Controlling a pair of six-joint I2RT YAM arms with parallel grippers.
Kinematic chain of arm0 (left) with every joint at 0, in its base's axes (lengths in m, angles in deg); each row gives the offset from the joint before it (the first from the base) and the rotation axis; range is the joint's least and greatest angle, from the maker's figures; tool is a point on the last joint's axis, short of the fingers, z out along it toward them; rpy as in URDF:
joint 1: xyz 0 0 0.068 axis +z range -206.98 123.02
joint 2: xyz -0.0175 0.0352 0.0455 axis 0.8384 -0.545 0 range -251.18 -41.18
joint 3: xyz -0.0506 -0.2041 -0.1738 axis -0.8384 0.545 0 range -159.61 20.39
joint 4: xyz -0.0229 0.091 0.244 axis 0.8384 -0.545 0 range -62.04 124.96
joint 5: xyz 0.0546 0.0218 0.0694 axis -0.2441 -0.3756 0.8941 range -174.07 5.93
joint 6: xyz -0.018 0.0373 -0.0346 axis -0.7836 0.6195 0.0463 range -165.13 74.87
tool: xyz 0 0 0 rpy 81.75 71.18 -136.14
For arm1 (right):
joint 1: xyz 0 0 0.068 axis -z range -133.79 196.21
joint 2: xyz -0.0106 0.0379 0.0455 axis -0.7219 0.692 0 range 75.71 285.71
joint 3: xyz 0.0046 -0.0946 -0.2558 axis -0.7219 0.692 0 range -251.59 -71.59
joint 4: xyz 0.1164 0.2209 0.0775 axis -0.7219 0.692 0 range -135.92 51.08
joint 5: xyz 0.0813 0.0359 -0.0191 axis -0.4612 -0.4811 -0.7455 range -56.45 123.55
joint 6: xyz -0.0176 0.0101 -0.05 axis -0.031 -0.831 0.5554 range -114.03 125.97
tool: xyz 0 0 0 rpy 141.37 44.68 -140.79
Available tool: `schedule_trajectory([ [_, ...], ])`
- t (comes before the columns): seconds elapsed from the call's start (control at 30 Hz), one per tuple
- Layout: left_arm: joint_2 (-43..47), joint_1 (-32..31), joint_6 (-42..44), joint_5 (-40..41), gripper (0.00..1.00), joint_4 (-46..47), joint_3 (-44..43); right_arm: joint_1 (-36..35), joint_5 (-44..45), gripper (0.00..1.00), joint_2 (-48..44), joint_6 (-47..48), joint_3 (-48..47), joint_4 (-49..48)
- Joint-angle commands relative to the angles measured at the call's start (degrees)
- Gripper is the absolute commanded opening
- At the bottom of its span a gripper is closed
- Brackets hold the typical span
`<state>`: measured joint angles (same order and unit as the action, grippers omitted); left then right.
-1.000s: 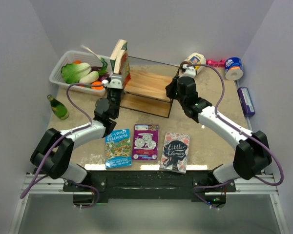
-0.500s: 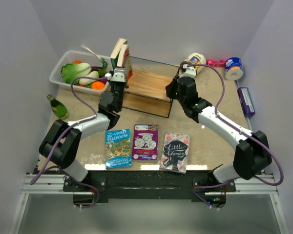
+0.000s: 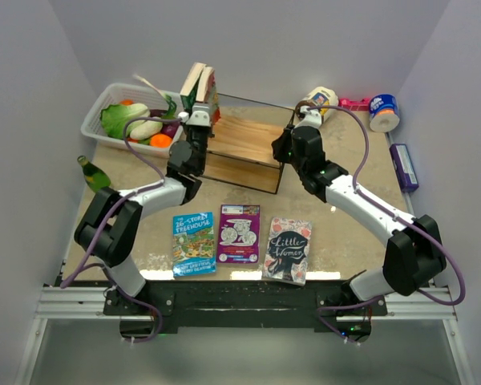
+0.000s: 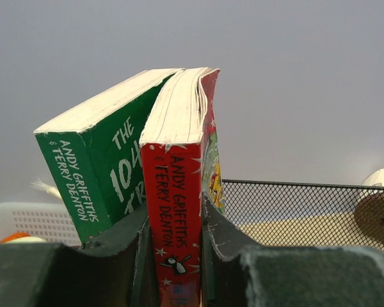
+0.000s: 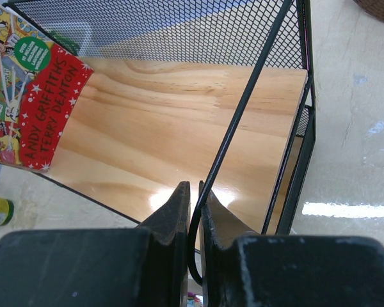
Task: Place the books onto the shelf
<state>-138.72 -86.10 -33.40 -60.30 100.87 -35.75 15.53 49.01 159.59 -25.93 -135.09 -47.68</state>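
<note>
Since a second ago left gripper (image 4: 174,210) has swung right, clamped on red book (image 4: 179,147), green book (image 4: 102,153) leaning on it, both upright over shelf's (image 3: 244,136) left end | right gripper (image 5: 193,190) stays pinched on shelf's front-right wire | basket (image 3: 90,122) holds vegetables (image 3: 124,119) | Treehouse book (image 3: 194,243), purple book (image 3: 239,233), Little Women (image 3: 288,249) lie flat along worktop's (image 3: 337,233) near edge

The table (image 3: 337,249) bears three flat books (image 3: 239,233), shelf (image 3: 244,140), basket (image 3: 92,120) and bottle (image 3: 96,176).
</note>
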Motion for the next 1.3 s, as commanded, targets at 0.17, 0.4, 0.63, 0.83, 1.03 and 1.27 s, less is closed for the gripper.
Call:
schedule_trajectory([
  [0.17,-1.6,2.3,1.3,1.7,0.40,-0.3,-2.4,-0.4,-2.0,0.00,1.6,1.5,1.9,3.7],
  [0.4,-1.3,2.3,1.9,2.0,0.48,-1.4,-2.7,-0.4,-1.9,0.00,1.6,1.6,2.0,3.7],
  [0.63,1.6,2.3,3.1,3.2,0.58,-1.8,-0.6,-0.4,-2.1,0.00,1.9,1.5,1.5,3.7],
  [0.83,3.4,2.2,4.6,3.4,0.57,-1.8,1.2,-0.4,-1.9,0.00,1.8,1.5,1.6,3.7],
  [1.03,2.4,1.2,11.8,4.1,0.36,0.2,0.9,-0.4,-2.1,0.00,1.9,1.3,1.7,3.5],
  [1.27,-0.3,-0.2,19.1,7.0,0.30,4.7,-0.5,-0.4,-2.3,0.00,2.2,1.4,1.6,3.5],
])
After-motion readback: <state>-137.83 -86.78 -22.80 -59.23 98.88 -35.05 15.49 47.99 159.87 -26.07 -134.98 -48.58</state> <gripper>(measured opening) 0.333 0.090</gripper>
